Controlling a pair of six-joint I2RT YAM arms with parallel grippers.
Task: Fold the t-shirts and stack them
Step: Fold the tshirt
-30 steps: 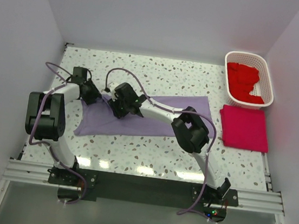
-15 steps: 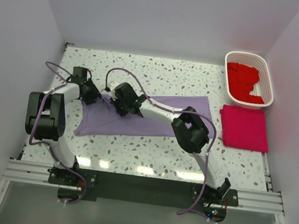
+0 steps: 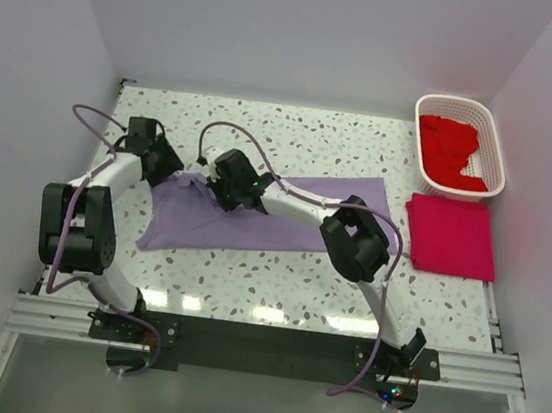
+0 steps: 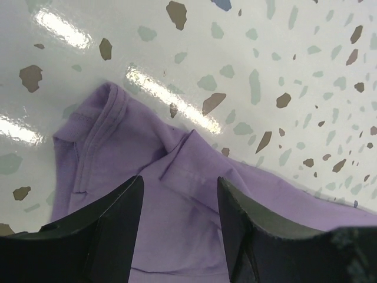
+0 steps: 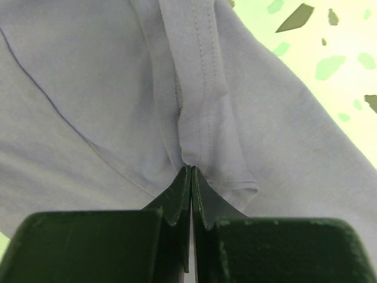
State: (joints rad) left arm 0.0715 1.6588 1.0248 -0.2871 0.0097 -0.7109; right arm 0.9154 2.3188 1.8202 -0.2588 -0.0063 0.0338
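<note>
Wrist views only | right end effector (image 5: 189, 172) pinches lavender t-shirt (image 5: 88, 88) seam | left end effector (image 4: 179, 184) gapes

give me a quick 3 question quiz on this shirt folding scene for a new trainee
1. True or false: the right hand is shut on a pinch of the lavender t-shirt.
2. Fill in: the left hand hangs over the lavender t-shirt with its jaws ____.
3. Where do the bright red t-shirts lie?
A) in the white basket
B) spread on the lavender t-shirt
C) in the left hand

Key: 1 true; 2 open; 3 A
</note>
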